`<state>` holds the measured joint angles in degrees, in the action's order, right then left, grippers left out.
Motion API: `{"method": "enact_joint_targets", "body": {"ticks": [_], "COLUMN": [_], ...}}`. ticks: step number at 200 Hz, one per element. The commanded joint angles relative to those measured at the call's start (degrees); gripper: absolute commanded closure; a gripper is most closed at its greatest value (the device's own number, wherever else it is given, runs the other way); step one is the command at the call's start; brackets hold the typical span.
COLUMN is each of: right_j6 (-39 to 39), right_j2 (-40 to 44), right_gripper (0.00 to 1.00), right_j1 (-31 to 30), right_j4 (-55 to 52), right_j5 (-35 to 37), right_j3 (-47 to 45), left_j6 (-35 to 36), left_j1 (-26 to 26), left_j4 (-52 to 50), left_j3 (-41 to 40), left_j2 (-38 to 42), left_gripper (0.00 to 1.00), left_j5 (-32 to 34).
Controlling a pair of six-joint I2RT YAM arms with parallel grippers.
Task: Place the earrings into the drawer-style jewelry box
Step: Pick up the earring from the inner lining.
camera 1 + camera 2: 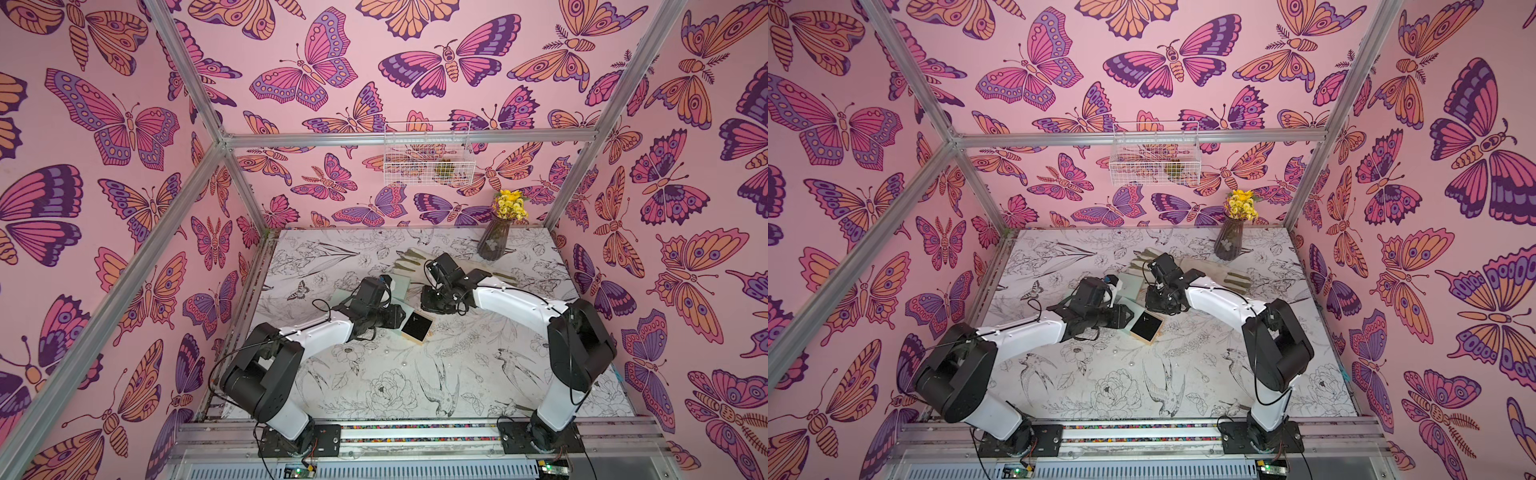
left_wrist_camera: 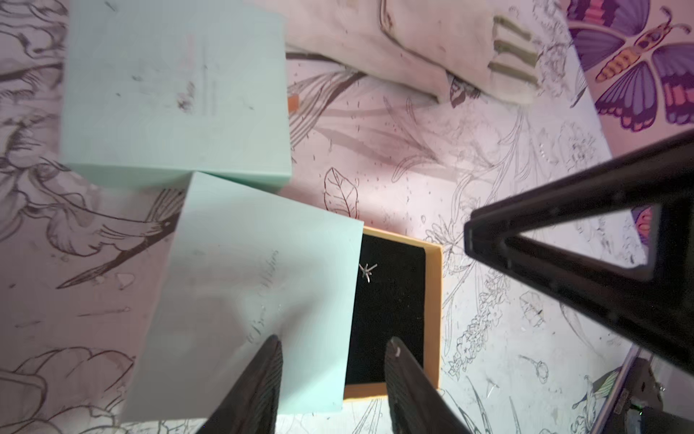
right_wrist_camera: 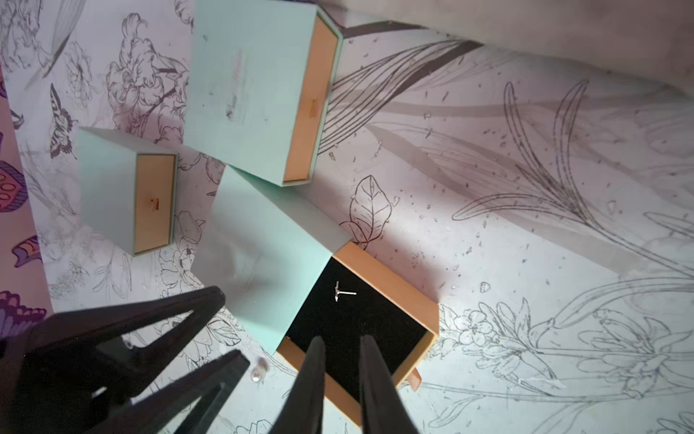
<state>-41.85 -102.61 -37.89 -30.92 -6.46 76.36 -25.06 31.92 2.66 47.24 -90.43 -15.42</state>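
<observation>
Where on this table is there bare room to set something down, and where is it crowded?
Free: the near table between the arm bases, in front of the open drawer; also the far left corner. Crowded: mid-table, with the mint boxes, left gripper and right gripper; behind them the glove and vase.

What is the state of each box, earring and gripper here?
Mint-green jewelry box with black-lined drawer: drawer pulled out.
Silver stud earring: lying in that drawer.
Two other mint-green boxes: drawers shut.
Small white pearl bead: lying outside the boxes.
Left gripper: open.
Right gripper: open, empty.
</observation>
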Motion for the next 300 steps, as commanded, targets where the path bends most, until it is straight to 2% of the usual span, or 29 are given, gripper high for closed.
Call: {"method": "enact_joint_targets", "body": {"ticks": [1,44,82,173,300], "right_j6": [2.2,1.9,1.8,1.7,2.2], "right_j2": [-3.6,-8.3,-10.4,-13.3,-16.4], "right_gripper": [0.77,0.8,0.85,0.82,0.84], "right_j1": [-2.5,-4.3,-4.6,-4.6,-4.6], "right_j4": [-7.8,-12.1,-13.5,-12.2,-13.4], "right_j5": [3.9,5.2,4.4,2.5,3.7], "right_j3": [5.2,11.2,12.8,13.3,15.8], "left_j6": [-2.9,-5.5,-5.7,-5.3,-5.0], "left_j1": [-2.2,-4.8,-5.3,-5.4,-5.4], "left_j4": [4.7,9.2,9.5,8.5,7.6], "left_j3": [-2.4,-3.8,-3.9,-3.7,-3.4], "left_j2": [0.1,-2.7,-4.6,-6.3,-6.2], "left_gripper": [0.52,0.52,0.52,0.52,0.52], "left_j5": [-5.4,-10.5,-10.7,-10.6,-10.3]}}
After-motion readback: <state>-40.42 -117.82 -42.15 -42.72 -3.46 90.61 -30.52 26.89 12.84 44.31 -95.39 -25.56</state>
